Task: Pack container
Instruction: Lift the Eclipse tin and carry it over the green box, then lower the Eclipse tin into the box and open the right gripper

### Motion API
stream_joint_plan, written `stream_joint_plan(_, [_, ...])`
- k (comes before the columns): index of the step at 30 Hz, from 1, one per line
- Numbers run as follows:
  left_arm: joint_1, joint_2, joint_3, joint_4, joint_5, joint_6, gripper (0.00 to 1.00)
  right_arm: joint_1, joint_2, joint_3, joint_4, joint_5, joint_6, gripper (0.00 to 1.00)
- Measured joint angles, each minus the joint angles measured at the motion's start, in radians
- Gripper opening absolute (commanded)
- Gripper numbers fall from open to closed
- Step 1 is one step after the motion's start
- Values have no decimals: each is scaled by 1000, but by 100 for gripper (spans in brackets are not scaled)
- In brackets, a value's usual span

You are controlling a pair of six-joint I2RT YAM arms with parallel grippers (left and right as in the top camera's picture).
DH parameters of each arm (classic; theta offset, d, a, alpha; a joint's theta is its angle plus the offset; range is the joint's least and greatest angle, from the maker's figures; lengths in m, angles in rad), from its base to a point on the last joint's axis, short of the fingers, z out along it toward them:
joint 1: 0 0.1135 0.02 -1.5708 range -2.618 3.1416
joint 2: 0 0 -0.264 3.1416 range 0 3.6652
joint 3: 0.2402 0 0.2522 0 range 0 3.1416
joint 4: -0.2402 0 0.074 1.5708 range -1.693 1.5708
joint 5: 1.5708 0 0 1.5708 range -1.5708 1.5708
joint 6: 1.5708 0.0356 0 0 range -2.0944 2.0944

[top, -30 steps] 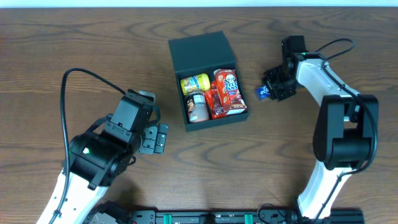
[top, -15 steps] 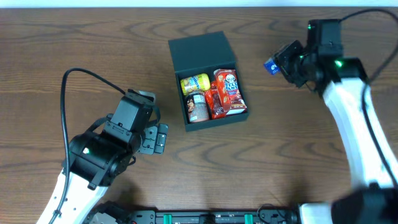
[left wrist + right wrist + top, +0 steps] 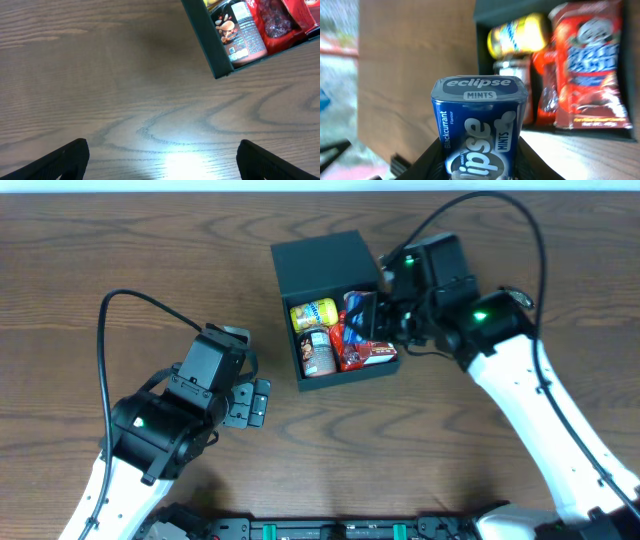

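Teal-grey container point(image 3: 320, 265) sits open with cans point(image 3: 318, 352) and red snack packs point(image 3: 592, 65) already in, right hand point(image 3: 380, 315) clamps blue mints tin point(image 3: 479, 130) over it, left hand point(image 3: 162, 160) spread empty

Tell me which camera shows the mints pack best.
Right wrist: the mints pack is large at the lower centre of the frame, label readable. Overhead shows only a blue sliver of it at the right gripper over the box. Left wrist doesn't show it.
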Motion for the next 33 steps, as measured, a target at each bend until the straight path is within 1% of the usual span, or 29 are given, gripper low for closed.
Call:
stream_joint_plan(4, [0,0,0,0,0,0,95,16,97,48,-84,-8,-66,1])
stream_joint_plan(9, [0,0,-1,0,1,0,95,16,284,231,-243,4,-173,1])
stream_joint_plan(14, [0,0,-1,0,1,0,95,16,415,374,-318,56,-249,2])
stream_joint_plan(22, [0,0,-1,0,0,0,95,16,557,392,-336,82,-309,2])
stream_joint_plan(27, [0,0,-1,0,0,0,95,28,572,392,-336,94,-317,2])
stream_joint_plan(33, [0,0,-1,0,1,0,95,91,572,379,-314,174,-299,2])
